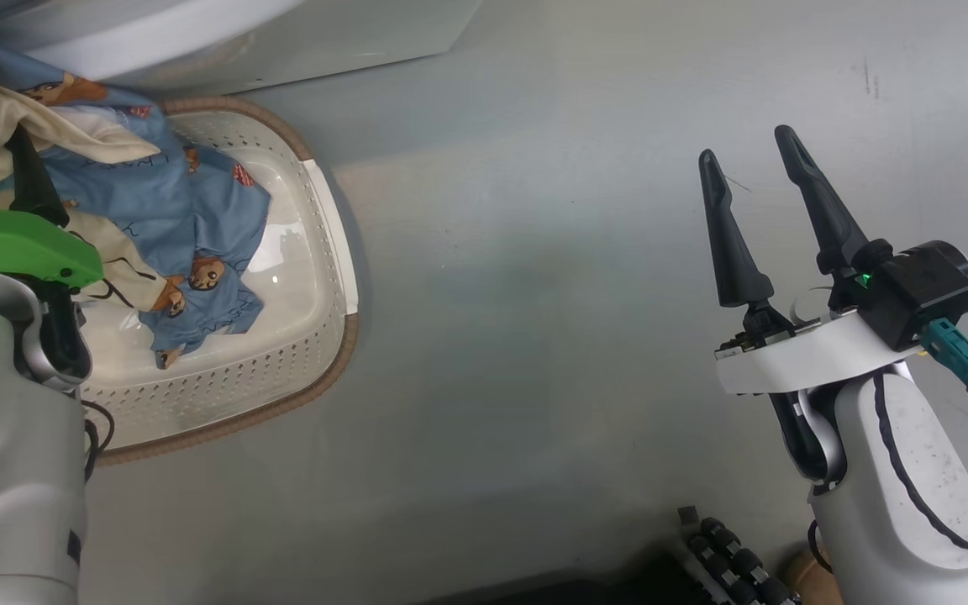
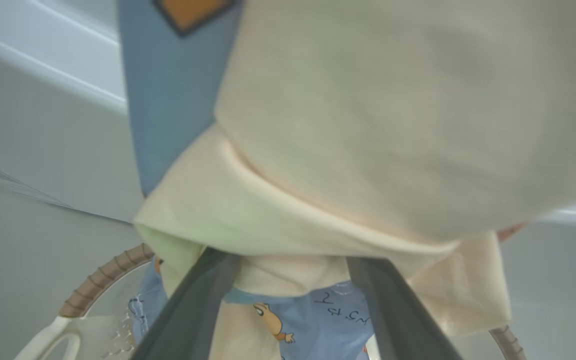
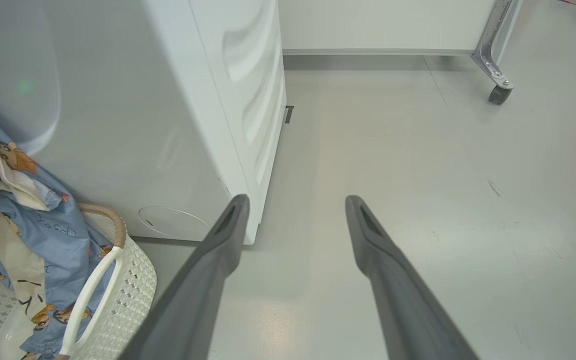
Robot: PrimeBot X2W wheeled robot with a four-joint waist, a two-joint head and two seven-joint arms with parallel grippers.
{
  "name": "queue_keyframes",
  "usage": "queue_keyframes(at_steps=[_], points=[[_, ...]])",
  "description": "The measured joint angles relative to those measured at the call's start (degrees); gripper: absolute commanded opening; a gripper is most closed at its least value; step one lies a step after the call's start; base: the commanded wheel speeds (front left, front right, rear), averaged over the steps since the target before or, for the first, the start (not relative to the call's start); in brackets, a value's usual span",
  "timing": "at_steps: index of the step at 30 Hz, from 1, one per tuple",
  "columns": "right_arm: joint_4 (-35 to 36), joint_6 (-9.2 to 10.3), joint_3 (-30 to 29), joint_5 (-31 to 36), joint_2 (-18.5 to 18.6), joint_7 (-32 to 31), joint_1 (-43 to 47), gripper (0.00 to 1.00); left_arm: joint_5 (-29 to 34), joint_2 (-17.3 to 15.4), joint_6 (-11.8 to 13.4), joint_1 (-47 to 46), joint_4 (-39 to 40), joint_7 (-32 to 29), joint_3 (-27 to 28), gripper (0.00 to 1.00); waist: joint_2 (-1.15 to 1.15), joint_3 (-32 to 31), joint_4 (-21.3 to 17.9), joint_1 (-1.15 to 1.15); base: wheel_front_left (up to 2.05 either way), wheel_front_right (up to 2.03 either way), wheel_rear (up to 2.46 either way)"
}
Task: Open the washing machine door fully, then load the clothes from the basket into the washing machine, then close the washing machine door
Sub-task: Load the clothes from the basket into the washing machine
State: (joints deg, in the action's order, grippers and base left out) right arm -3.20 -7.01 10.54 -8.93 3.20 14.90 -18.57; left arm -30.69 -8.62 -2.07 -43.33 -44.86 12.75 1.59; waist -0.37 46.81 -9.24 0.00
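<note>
Notably, the clothes [image 1: 198, 210] hang limp and light across the left gripper's [image 2: 290, 260] wide-spread jaws, trailing into the basket [image 1: 341, 252] beside the washing machine [image 3: 168, 125]. Soft fabric likely slips, so a bunched fold suits gripping. The right gripper's [image 1: 746, 144] jaws stand wide, empty.

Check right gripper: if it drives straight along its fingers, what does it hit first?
Likely bare floor, just past the corner of the washer. The right gripper is open and nothing stands in its line, though depth is hard to judge.
</note>
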Motion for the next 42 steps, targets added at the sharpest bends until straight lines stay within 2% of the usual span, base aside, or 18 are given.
queue_keyframes(at_steps=[2,3,4,6,7,8,14,18,22,31,42], points=[[0.01,0.00,-0.07,0.00,0.00,0.00,-0.01,1.00,0.27,0.12,-0.46,-0.29,-0.27,0.29,0.03,1.00,0.00,0.15,0.06,0.00,0.00,0.00,0.00],[0.02,0.00,-0.09,0.00,0.00,0.00,-0.01,1.00,0.36,0.15,-0.47,-0.32,-0.33,0.52,0.07,0.82,0.00,0.23,0.09,0.00,0.00,0.00,0.00],[0.03,0.00,-0.12,0.00,0.00,0.00,-0.01,1.00,0.47,0.19,-0.49,-0.43,-0.33,0.59,0.07,0.60,0.00,0.30,0.14,0.00,0.00,0.00,0.00],[0.03,0.00,-0.31,0.01,0.00,0.00,-0.02,1.00,0.52,0.52,-0.53,-0.54,-0.30,0.82,0.33,0.27,0.00,0.40,0.28,0.00,0.00,0.00,0.00],[0.03,0.00,-0.51,0.04,0.00,0.01,-0.02,1.00,0.54,0.75,-0.79,-0.65,-0.30,1.00,0.27,0.07,0.00,0.42,0.39,0.00,0.00,0.00,0.00],[0.02,0.00,-0.79,0.08,0.01,0.00,-0.02,1.00,0.64,1.00,-1.12,-0.75,-0.25,1.00,0.25,0.00,0.00,0.41,0.52,0.00,0.00,0.00,0.00],[-0.09,0.00,-1.48,0.41,0.05,0.00,-0.04,1.00,0.68,3.08,-1.93,-0.88,1.54,0.98,1.35,0.00,0.00,-0.13,1.65,0.00,0.00,0.00,0.00],[-0.31,0.00,-1.71,0.47,0.07,0.00,-0.12,1.00,0.73,3.94,-2.52,-0.84,7.72,1.42,4.11,0.00,0.00,-0.91,2.78,0.00,0.00,0.00,0.00],[-0.99,0.00,-1.44,0.47,0.04,0.00,-0.13,1.00,0.94,4.75,-3.08,0.69,10.33,1.52,5.28,0.00,0.00,-1.88,3.59,0.00,0.00,0.00,0.00],[-2.82,0.00,-0.51,0.22,0.04,0.01,-0.13,1.00,3.10,5.30,-4.47,6.64,16.26,1.69,5.00,0.00,0.00,-5.30,4.60,0.00,0.00,0.00,0.00],[-5.05,0.00,0.40,-1.49,0.04,0.01,0.83,1.00,3.60,5.53,-4.79,9.37,22.23,1.70,3.90,0.00,0.00,-10.60,4.46,0.00,0.00,0.00,0.00]])
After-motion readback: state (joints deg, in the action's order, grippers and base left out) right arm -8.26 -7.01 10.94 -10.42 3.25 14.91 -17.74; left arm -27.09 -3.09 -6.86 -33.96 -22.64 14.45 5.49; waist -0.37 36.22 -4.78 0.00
